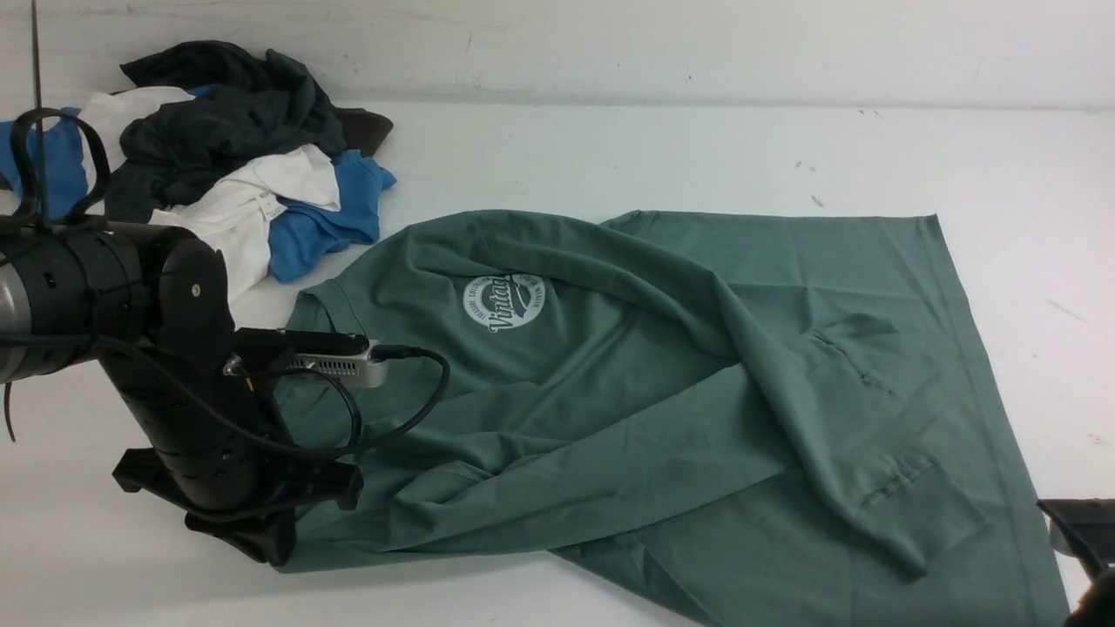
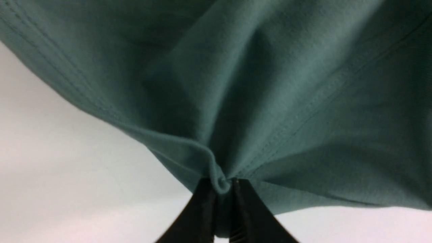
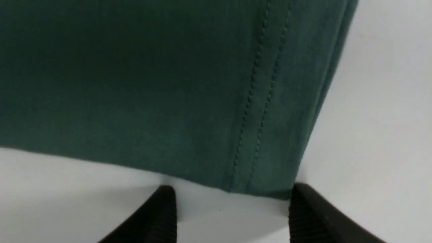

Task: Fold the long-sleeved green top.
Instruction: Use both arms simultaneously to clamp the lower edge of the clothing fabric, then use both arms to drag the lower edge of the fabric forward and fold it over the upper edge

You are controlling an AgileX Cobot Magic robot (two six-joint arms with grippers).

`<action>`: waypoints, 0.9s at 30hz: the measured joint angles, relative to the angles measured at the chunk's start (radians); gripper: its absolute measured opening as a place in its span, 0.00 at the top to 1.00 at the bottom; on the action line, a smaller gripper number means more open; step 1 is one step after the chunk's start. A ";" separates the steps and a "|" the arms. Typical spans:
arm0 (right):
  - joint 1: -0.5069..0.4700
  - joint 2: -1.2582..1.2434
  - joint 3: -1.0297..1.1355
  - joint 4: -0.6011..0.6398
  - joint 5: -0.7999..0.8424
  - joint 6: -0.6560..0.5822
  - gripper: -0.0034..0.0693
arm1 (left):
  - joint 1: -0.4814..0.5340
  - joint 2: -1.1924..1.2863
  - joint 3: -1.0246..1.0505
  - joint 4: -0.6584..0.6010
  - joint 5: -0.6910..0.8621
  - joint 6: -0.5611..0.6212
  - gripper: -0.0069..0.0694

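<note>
- Front view: green top (image 1: 679, 374) lies spread and rumpled over the middle and right of the white surface (image 1: 653, 148), chest side up, neck end toward the left, hem toward the right
- Front view: round white logo (image 1: 507, 301) shows on the chest; one long sleeve is draped slantwise across the body, with its cuff toward the near right
- Front view: heap of clothes (image 1: 218, 148), blue, white and dark, at the far left of the surface, near the top's shoulder; whether they touch cannot be told
- Front view: left arm (image 1: 174, 383), black, with cables, set low at the top's near left edge
- Left wrist view: left tool (image 2: 223, 189) clenched on a pinch of the green top's edge, cloth bunched between the two black fingers and fanning out beyond them above the surface
- Right wrist view: right tool (image 3: 233, 209) released, fingers (image 3: 162, 216) wide apart, the top's double-stitched hem corner at the mouth of the gap, nothing gripped
- Front view: right tool shows only as a dark sliver at the near right edge, beside the hem
</note>
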 joint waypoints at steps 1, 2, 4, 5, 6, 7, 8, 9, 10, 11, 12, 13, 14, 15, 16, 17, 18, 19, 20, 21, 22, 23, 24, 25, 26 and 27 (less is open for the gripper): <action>0.000 0.004 -0.005 0.000 0.001 0.000 0.42 | 0.000 0.000 0.000 0.000 0.000 0.000 0.87; 0.000 0.010 -0.009 0.006 0.004 -0.001 0.46 | 0.000 0.000 0.000 0.000 0.000 0.000 0.87; 0.004 0.015 -0.019 0.000 0.005 -0.001 0.61 | 0.000 0.000 0.000 0.000 0.000 0.000 0.87; 0.005 0.015 -0.021 0.000 0.005 -0.001 0.64 | 0.000 0.000 0.000 0.000 0.000 0.000 0.87; 0.005 0.015 -0.026 -0.030 0.004 0.001 0.78 | 0.000 -0.006 0.000 0.000 0.004 0.000 0.87; 0.005 0.011 -0.026 -0.059 0.001 0.006 0.86 | 0.000 -0.012 0.000 0.000 0.015 0.000 0.87; 0.005 0.005 -0.025 -0.078 0.004 0.013 0.90 | 0.000 -0.021 0.000 0.001 0.033 0.000 0.87; 0.005 -0.012 -0.023 -0.100 0.013 0.025 0.93 | 0.000 -0.031 0.000 0.001 0.057 0.000 0.87; 0.005 -0.035 -0.013 -0.122 0.024 0.043 0.94 | 0.000 -0.047 0.000 0.001 0.083 0.000 0.87; 0.005 -0.040 -0.011 -0.126 0.026 0.043 0.94 | 0.000 -0.050 0.001 0.001 0.091 0.000 0.87; 0.005 -0.094 0.011 -0.150 0.047 0.074 0.95 | 0.000 -0.088 0.012 0.001 0.113 0.000 0.87; 0.005 -0.100 0.017 -0.156 0.049 0.078 0.95 | 0.000 -0.088 0.015 0.001 0.116 0.000 0.87; 0.005 -0.158 0.032 -0.174 0.093 0.106 0.95 | 0.000 -0.144 0.048 0.000 0.127 -0.002 0.87; 0.005 -0.183 0.037 -0.184 0.107 0.115 0.95 | 0.000 -0.174 0.074 -0.003 0.131 -0.002 0.87; 0.005 -0.209 0.044 -0.196 0.130 0.129 0.95 | 0.000 -0.198 0.104 -0.005 0.132 -0.003 0.87; 0.005 -0.222 0.045 -0.198 0.138 0.134 0.95 | 0.000 -0.204 0.104 -0.007 0.132 -0.003 0.87; 0.005 -0.272 0.054 -0.209 0.165 0.149 0.95 | 0.000 -0.250 0.152 -0.012 0.132 -0.003 0.87; 0.005 -0.296 0.056 -0.208 0.174 0.153 0.95 | 0.000 -0.270 0.174 -0.014 0.132 -0.003 0.87; 0.005 -0.325 0.057 -0.207 0.183 0.155 0.95 | 0.000 -0.287 0.199 -0.018 0.130 -0.003 0.87; 0.005 -0.351 0.057 -0.207 0.188 0.155 0.95 | 0.000 -0.307 0.216 -0.023 0.129 -0.003 0.87; 0.005 -0.369 0.057 -0.205 0.193 0.156 0.95 | 0.000 -0.317 0.228 -0.025 0.129 -0.003 0.87; 0.005 -0.386 0.057 -0.204 0.198 0.156 0.95 | 0.000 -0.326 0.232 -0.029 0.129 -0.003 0.87; 0.005 -0.407 0.055 -0.203 0.206 0.156 0.95 | 0.000 -0.332 0.235 -0.033 0.129 -0.003 0.87; 0.005 -0.417 0.053 -0.200 0.214 0.156 0.95 | 0.000 -0.336 0.236 -0.037 0.129 -0.003 0.87; 0.005 -0.430 0.045 -0.200 0.227 0.156 0.95 | 0.000 -0.337 0.236 -0.039 0.130 -0.003 0.87; 0.005 -0.434 0.033 -0.200 0.237 0.156 0.95 | 0.000 -0.337 0.231 -0.039 0.132 -0.003 0.87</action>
